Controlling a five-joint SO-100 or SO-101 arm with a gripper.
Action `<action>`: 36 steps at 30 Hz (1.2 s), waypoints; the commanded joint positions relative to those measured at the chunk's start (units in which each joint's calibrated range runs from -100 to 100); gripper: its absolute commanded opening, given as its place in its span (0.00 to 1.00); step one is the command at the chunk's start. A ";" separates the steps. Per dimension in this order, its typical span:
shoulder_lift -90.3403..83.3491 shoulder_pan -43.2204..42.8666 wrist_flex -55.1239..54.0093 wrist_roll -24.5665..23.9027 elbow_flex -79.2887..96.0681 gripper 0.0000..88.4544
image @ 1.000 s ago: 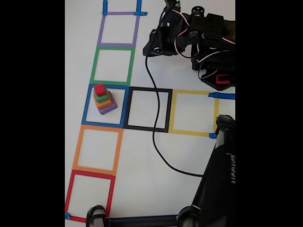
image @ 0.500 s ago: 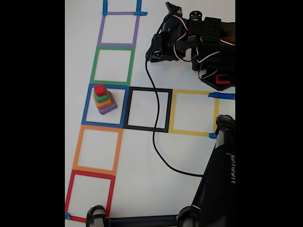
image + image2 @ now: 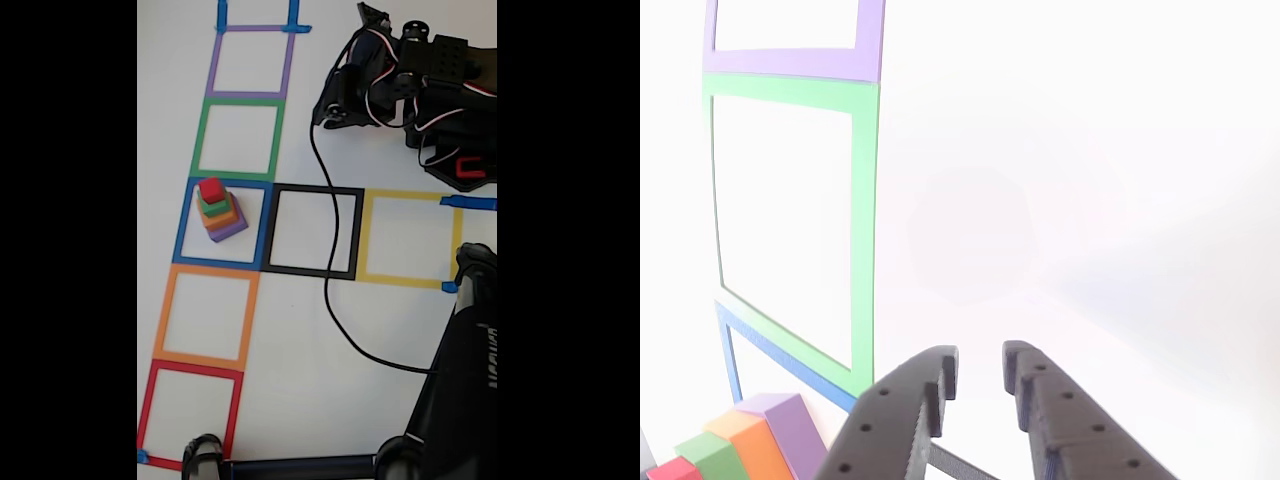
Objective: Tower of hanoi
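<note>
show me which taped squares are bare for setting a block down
Free: the black taped square, yellow square, green square, purple square, orange square and red square. Taken: the blue square, holding the stack of coloured blocks.

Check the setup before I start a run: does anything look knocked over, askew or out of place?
Nothing stands out. The block stack stands upright inside the blue square, red on top, purple at the bottom. The gripper hangs slightly open above bare table, apart from the stack.
</note>
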 commanded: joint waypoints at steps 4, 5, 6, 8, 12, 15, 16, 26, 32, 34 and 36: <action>-0.85 -0.38 0.31 0.14 -0.51 0.00; -0.85 -0.28 0.31 -0.03 -0.51 0.00; -0.85 -0.19 0.31 -0.20 -0.51 0.00; -0.85 -0.19 0.31 -0.03 -0.51 0.00; -0.85 -0.19 0.31 -0.03 -0.51 0.00; -0.85 -0.19 0.31 -0.03 -0.51 0.00; -0.85 -0.19 0.31 -0.03 -0.51 0.00; -0.85 -0.19 0.31 -0.03 -0.51 0.00; -0.85 -0.19 0.31 -0.03 -0.51 0.00; -0.85 -0.19 0.31 -0.03 -0.51 0.00; -0.85 -0.19 0.31 -0.03 -0.51 0.00</action>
